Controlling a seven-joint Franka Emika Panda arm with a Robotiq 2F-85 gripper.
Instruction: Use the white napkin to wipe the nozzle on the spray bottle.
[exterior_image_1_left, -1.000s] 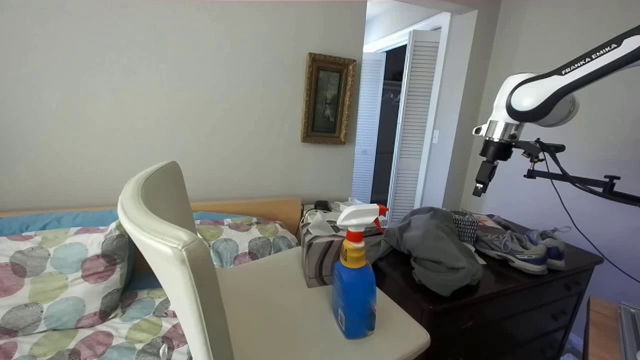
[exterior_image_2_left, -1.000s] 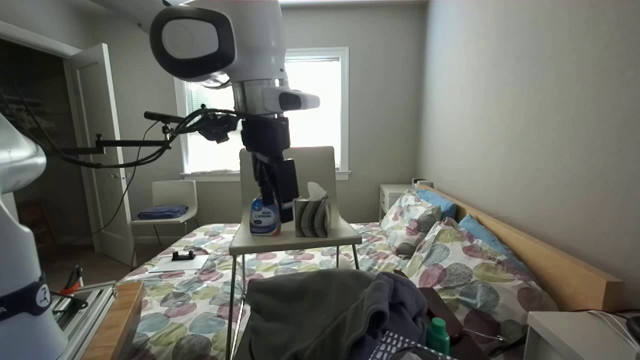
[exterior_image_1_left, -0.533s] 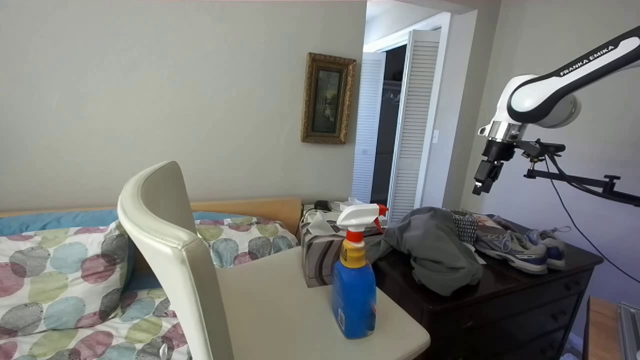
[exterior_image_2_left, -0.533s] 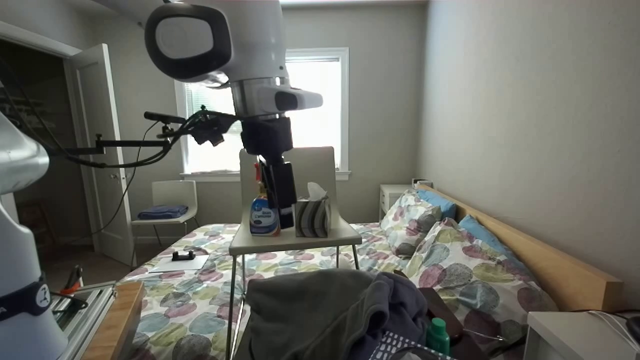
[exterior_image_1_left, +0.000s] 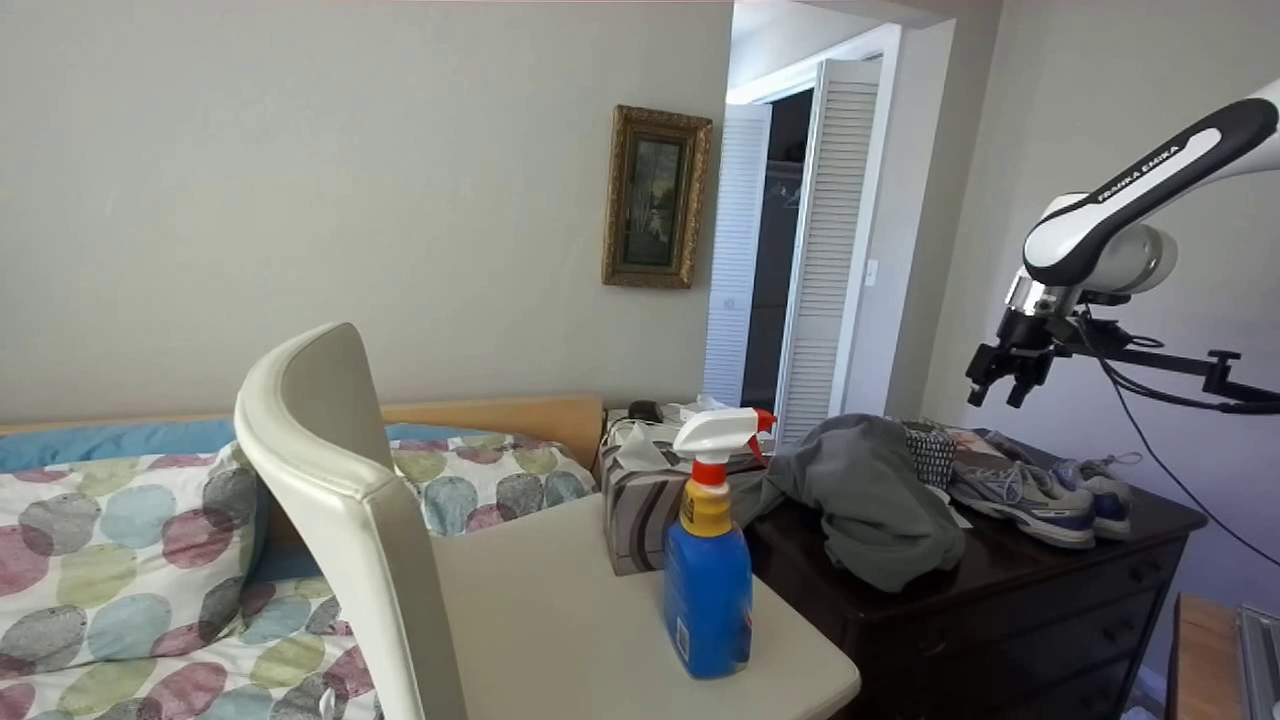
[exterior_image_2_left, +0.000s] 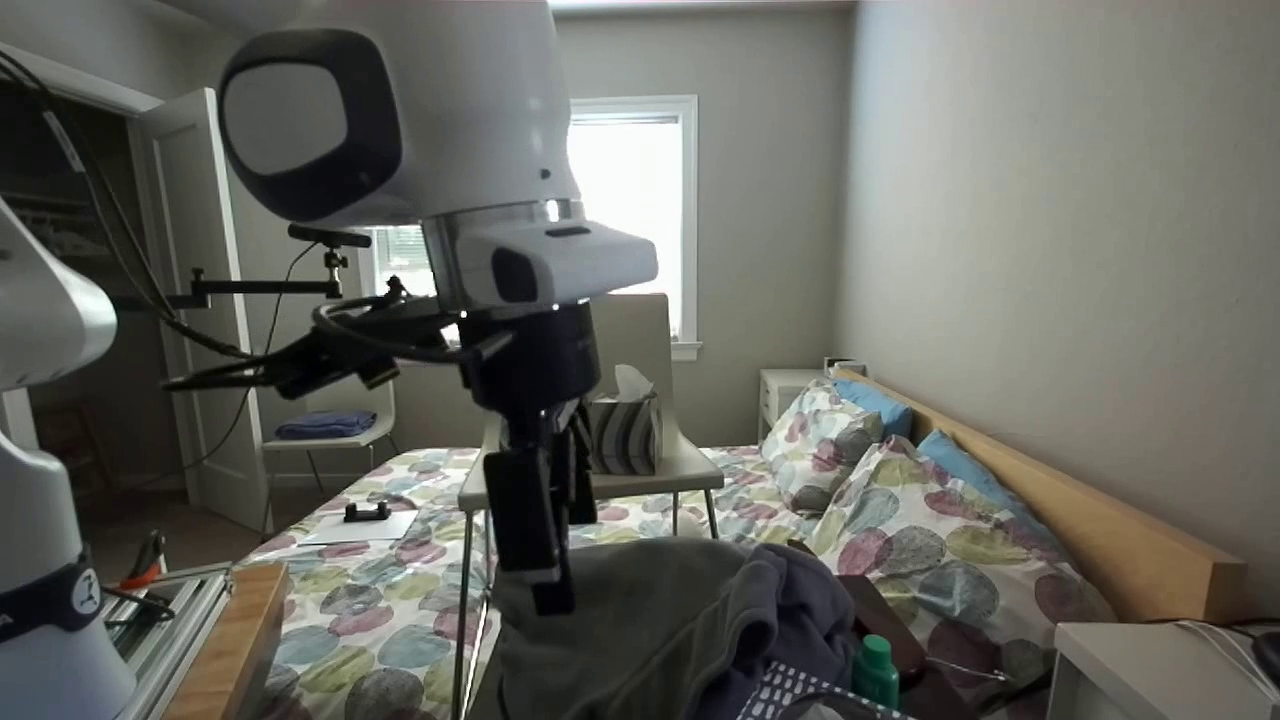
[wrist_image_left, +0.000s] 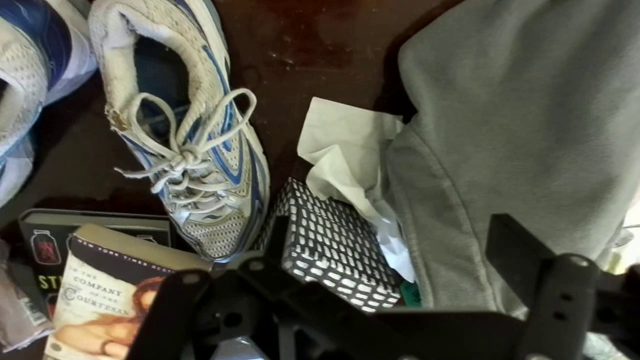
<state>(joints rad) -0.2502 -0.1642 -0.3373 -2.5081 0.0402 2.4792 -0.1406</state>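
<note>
A blue spray bottle with a white and red nozzle stands upright on a white chair seat. My arm hides it in an exterior view. A crumpled white napkin lies on the dark dresser, partly over a black-and-white patterned box and against a grey cloth. A small white bit beside the cloth in an exterior view may be its edge. My gripper is open and empty above the box and cloth. It also shows in both exterior views, pointing down over the dresser.
White-and-blue shoes and books lie beside the patterned box. A striped tissue box with a tissue standing out shares the chair seat with the bottle. A green-capped bottle stands by the cloth. The chair back rises behind the seat.
The gripper has come down toward the dresser and turned. Its two fingers now show apart. The spray bottle, seen earlier in both exterior views, is now covered by the arm in an exterior view.
</note>
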